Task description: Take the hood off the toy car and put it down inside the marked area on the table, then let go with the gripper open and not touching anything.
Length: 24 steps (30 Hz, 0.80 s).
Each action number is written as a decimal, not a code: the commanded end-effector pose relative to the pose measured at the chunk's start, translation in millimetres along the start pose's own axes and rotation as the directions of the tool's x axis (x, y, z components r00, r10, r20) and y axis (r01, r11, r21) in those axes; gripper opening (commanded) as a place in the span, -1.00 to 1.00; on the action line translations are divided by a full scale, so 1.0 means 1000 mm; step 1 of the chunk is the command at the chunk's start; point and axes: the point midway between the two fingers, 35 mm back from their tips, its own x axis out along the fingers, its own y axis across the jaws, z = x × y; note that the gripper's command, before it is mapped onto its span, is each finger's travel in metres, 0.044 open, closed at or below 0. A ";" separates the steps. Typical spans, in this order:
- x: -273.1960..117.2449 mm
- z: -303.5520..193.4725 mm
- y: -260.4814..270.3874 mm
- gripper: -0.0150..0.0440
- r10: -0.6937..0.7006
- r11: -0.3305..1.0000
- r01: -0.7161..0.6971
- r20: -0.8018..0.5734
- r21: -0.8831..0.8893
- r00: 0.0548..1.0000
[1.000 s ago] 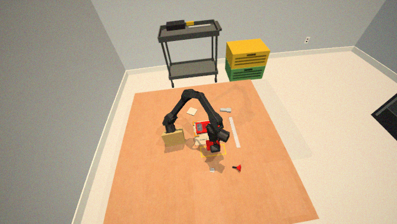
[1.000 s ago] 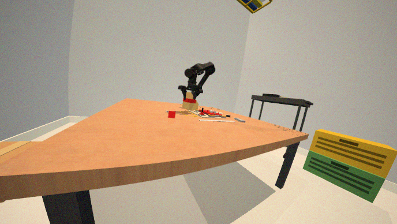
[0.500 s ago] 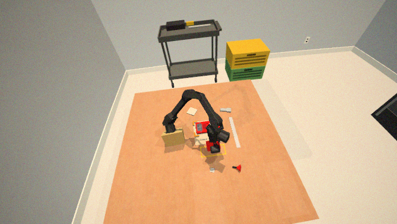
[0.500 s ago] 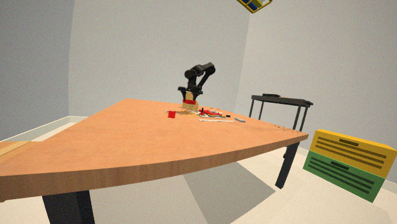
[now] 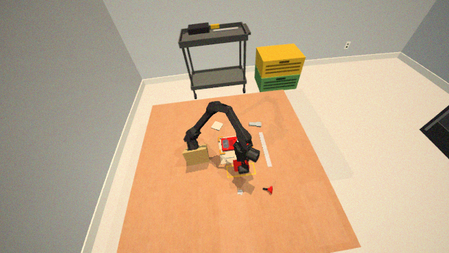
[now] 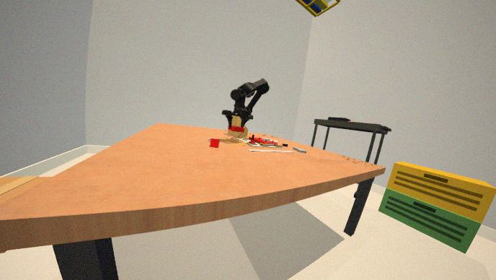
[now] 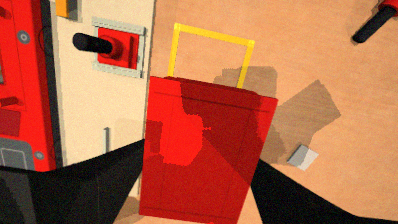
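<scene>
The red hood (image 5: 237, 165) (image 6: 236, 128) (image 7: 200, 150) is a flat rectangular panel, held above the table. My gripper (image 5: 241, 163) (image 6: 236, 125) (image 7: 199, 152) is shut on it, one black finger at each long side. The marked area is a yellow outline (image 5: 233, 177) (image 7: 215, 35) on the table. In the wrist view the hood covers its near part, and the far end shows beyond. The toy car (image 5: 232, 141) (image 6: 264, 141) (image 7: 75, 100), cream with red parts, lies just left of the hood in the wrist view. The height of the hood is hard to judge.
A red part with a black stem (image 5: 270, 190) (image 7: 375, 24) and a small grey piece (image 5: 239, 192) (image 7: 302, 157) lie beyond the marked area. A black peg (image 7: 92, 43) stands up near the hood. A white strip (image 5: 265, 150) and a grey block (image 5: 255, 124) lie beside the car.
</scene>
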 end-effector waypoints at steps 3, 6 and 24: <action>0.004 0.001 0.000 -0.49 0.004 1.000 -0.004 0.005 0.003 1.000; 0.006 0.001 0.000 -0.49 0.004 1.000 -0.004 0.005 0.003 1.000; 0.017 0.001 0.001 -0.49 0.004 1.000 -0.004 0.005 0.003 1.000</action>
